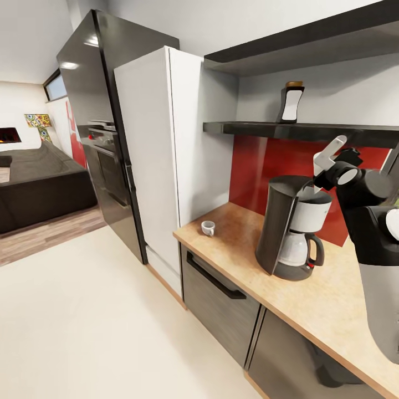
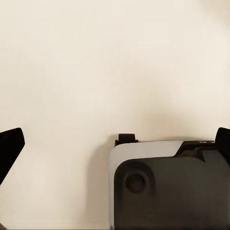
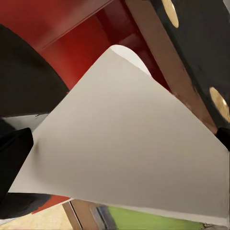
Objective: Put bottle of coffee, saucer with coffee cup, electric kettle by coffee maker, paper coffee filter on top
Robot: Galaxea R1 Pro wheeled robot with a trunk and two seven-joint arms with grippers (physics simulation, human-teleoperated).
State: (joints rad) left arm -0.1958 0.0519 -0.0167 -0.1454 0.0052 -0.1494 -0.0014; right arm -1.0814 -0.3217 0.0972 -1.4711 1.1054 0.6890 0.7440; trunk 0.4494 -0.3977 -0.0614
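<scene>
The black coffee maker [image 1: 291, 233] stands on the light-wood kitchen countertop [image 1: 332, 299] against the red backsplash. Just above its grey basket, my right gripper [image 1: 328, 166] is shut on the white paper coffee filter [image 1: 330, 153]. In the right wrist view the filter [image 3: 129, 139] spans the space between the dark fingers [image 3: 14, 153]. The bottle of coffee [image 1: 291, 102] sits on the lower black kitchen shelf [image 1: 332, 133]. A small white coffee cup [image 1: 208, 227] rests near the counter's left end. My left gripper [image 2: 115, 143] hangs open over the floor. The saucer and electric kettle are out of view.
A white tall cabinet [image 1: 166, 155] and a black fridge [image 1: 94, 111] stand left of the counter. Grey cabinet fronts [image 1: 221, 293] lie under the worktop. A second black shelf [image 1: 310, 44] hangs above the first. Cream floor [image 1: 83, 321] stretches to the left, with a dark sofa [image 1: 39, 183] beyond.
</scene>
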